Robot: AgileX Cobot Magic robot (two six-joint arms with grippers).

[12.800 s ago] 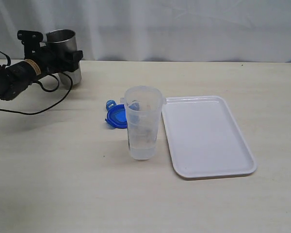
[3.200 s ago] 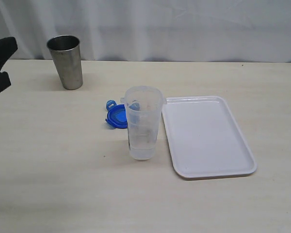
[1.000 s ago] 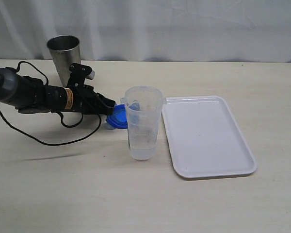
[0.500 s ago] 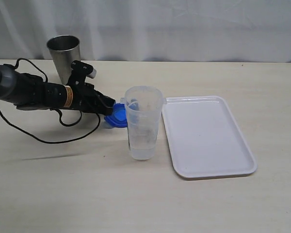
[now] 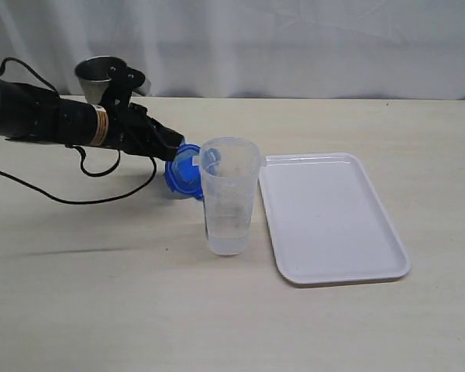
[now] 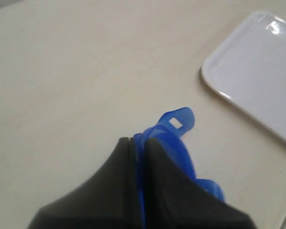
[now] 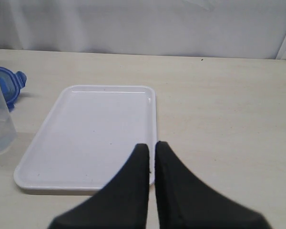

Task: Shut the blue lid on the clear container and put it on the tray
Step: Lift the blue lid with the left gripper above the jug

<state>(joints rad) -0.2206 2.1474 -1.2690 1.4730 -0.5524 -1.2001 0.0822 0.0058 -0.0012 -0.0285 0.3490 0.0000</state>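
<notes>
The left arm (image 5: 50, 118) reaches in from the left edge of the exterior view. It is a long black limb lying almost level above the surface and dipping slightly towards its tip. A tan band (image 5: 101, 126) rings its wrist, and a black cable (image 5: 101, 186) hangs in a loop beneath it. The left fingers (image 6: 117, 191) are pressed close together, pinching the edge of the lid (image 6: 178, 123) between them, with only that thin blue rim keeping them apart. The right arm is outside the exterior view. In its wrist view the right fingers (image 7: 140, 186) are black, tapered and closed on each other, with only a narrow slit between them and nothing held.
</notes>
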